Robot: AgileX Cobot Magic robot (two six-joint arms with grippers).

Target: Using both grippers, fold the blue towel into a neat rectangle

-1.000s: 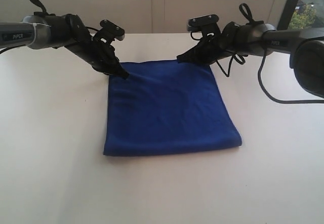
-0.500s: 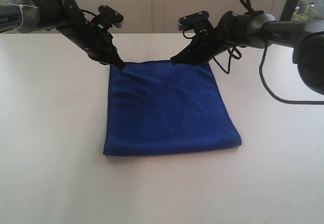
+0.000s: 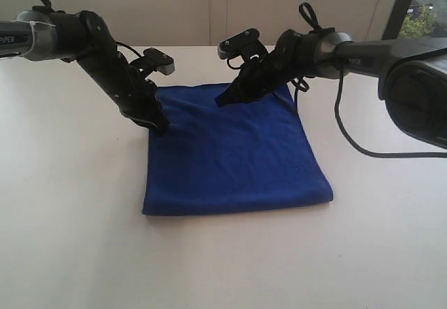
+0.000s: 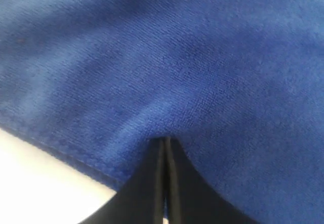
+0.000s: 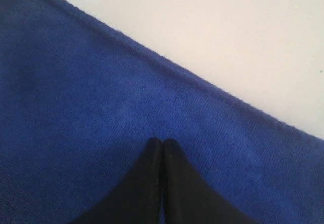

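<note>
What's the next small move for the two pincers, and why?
Probably open both and back them to the far corners for a pinch. The left pincer and right pincer are shut, tips resting on the blue towel inside its far edge, with no cloth visibly held, so nothing can be lifted.

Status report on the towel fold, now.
Left gripper shut, tips on deep-blue soft cloth towel near its left edge. Right gripper shut, tips by far edge. Towel lies flat on white table. Nothing in the way.
</note>
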